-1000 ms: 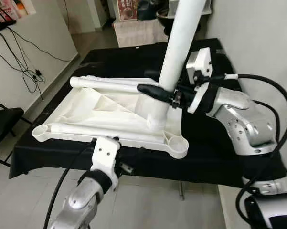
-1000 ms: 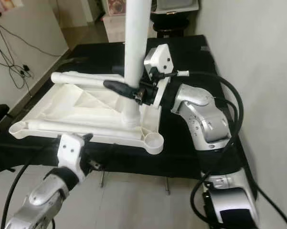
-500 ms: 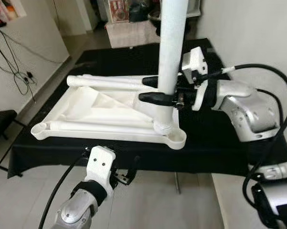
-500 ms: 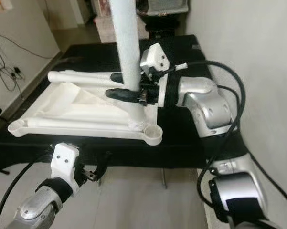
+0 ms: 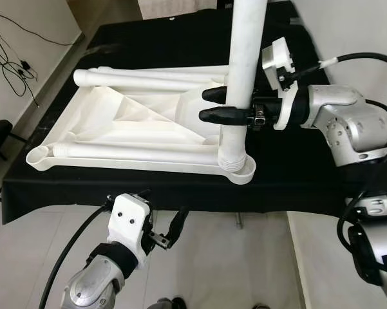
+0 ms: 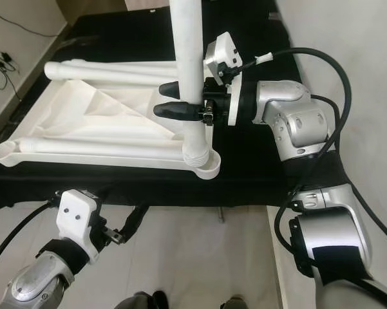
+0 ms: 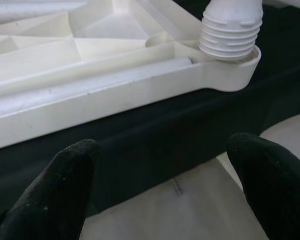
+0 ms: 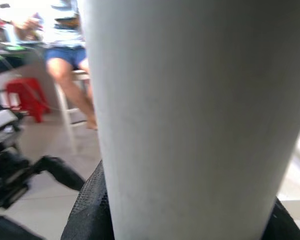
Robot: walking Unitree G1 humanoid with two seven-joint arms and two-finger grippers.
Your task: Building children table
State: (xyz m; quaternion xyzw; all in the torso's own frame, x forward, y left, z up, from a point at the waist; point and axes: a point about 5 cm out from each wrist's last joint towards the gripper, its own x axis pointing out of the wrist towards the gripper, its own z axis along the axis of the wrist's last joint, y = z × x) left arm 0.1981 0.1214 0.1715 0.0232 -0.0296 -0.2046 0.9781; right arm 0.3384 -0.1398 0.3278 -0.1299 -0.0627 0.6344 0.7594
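Even, soft indoor light fills the head views, which are sharp, with only faint shadows on the floor below the bench [image 5: 290, 174]. The white table leg [image 5: 245, 64] is bright, nearly washed out. In the left wrist view the near fingertips [image 7: 65, 190] are blurred; the right wrist view is soft, its background hazy.
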